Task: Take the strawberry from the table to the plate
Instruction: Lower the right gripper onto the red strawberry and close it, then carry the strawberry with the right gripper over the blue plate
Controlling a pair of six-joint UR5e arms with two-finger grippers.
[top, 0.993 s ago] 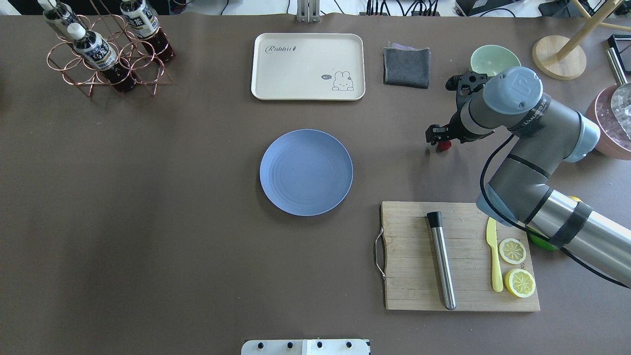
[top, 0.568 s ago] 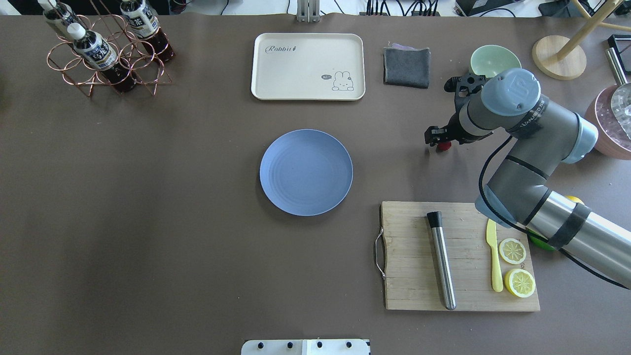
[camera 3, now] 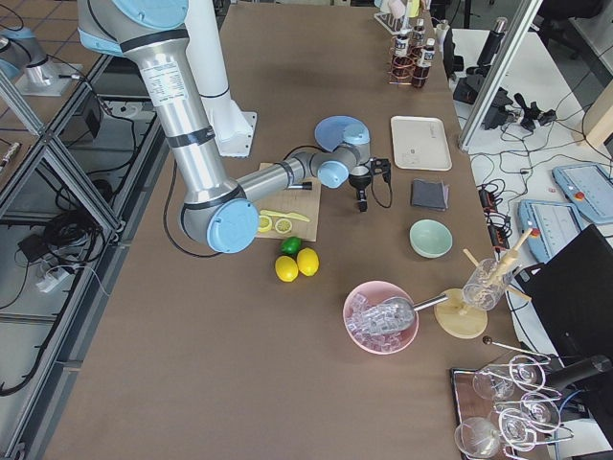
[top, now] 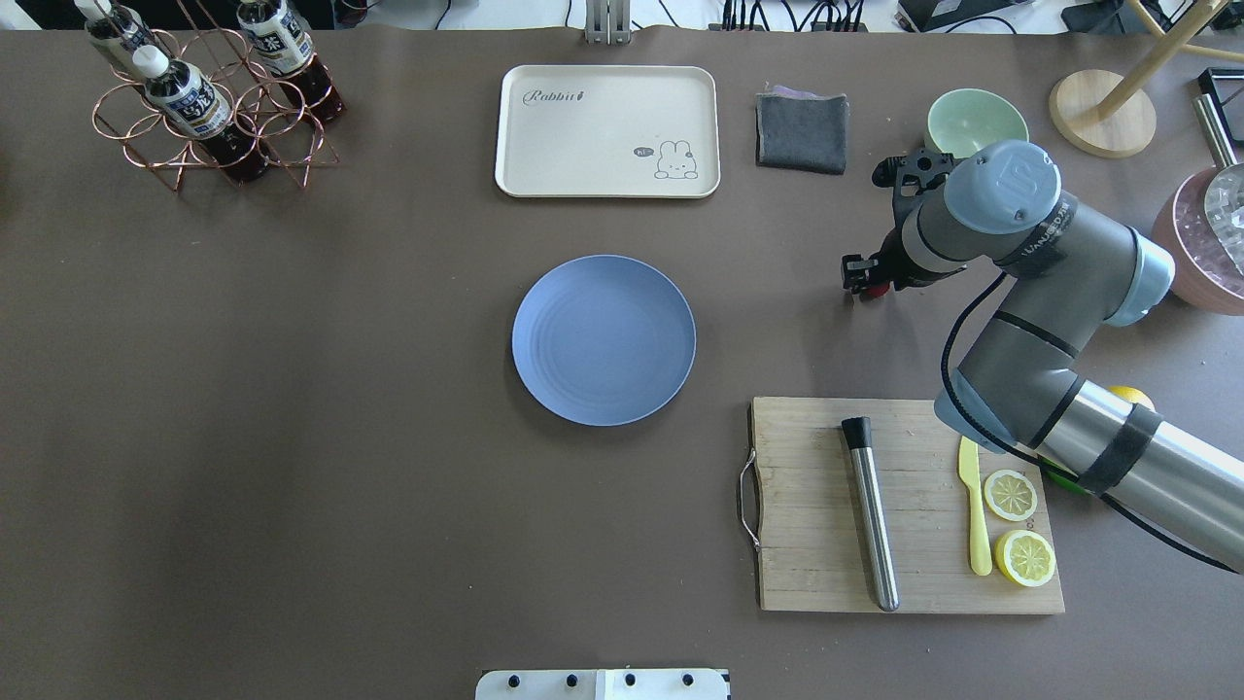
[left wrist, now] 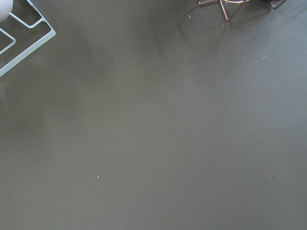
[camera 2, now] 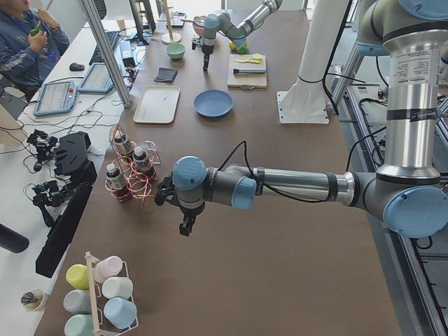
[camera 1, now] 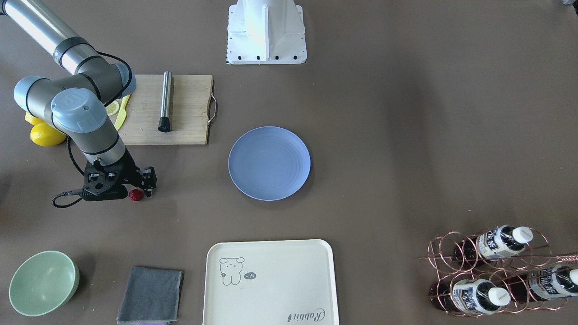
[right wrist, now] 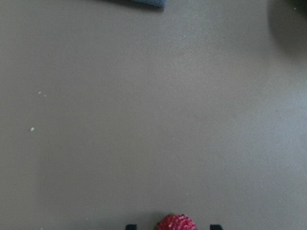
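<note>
The strawberry [camera 1: 135, 195] [top: 879, 289], small and dark red, rests on the brown table [top: 292, 389] right of the plate. My right gripper [top: 868, 282] stands over it, open, one finger on either side. The right wrist view shows the strawberry [right wrist: 176, 223] at the bottom edge between two dark fingertips [right wrist: 130, 226], with a gap on each side. The blue plate [top: 604, 340] [camera 1: 269, 163] lies bare at the table's middle. My left gripper [camera 2: 183, 225] hangs over bare table near the bottle rack, seen only from the side, so I cannot tell its state.
A wooden cutting board [top: 909, 506] with a steel muddler, yellow knife and lemon slices lies near the right arm. Behind the right gripper are a green bowl [top: 976, 119] and grey cloth [top: 802, 131]. Cream tray [top: 607, 131] at the back, bottle rack [top: 204, 97] far left.
The right gripper has shifted slightly and settled closer over the strawberry, which now shows less from above. The berry has stayed in place on the table.
</note>
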